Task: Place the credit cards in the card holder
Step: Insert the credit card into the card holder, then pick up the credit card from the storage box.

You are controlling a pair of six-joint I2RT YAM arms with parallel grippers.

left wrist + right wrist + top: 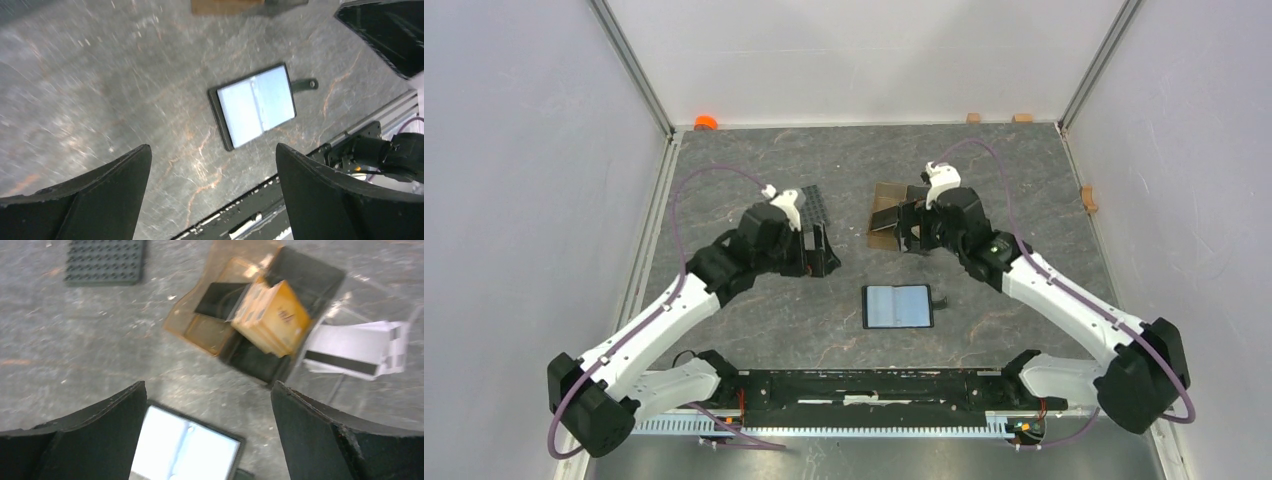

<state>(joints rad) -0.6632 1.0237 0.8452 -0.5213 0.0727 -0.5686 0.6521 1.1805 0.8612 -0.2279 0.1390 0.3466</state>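
The card holder [897, 306] lies open and flat near the table's front middle, pale blue-grey inside, strap tab to its right; it also shows in the left wrist view [256, 105] and the right wrist view [184, 447]. A stack of tan-orange blocks stands tilted in the brown box [210, 315]. Whitish cards with a dark stripe [355, 350] lie in a clear tray to the right. My left gripper [822, 250] is open and empty, left of the holder. My right gripper [916, 236] is open and empty, hovering by the box.
A black gridded mat [812, 207] lies behind the left gripper; it also shows in the right wrist view [105, 261]. The brown box [886, 218] sits at mid-table. An orange object [706, 122] and small wooden blocks [1023, 118] lie along the back wall.
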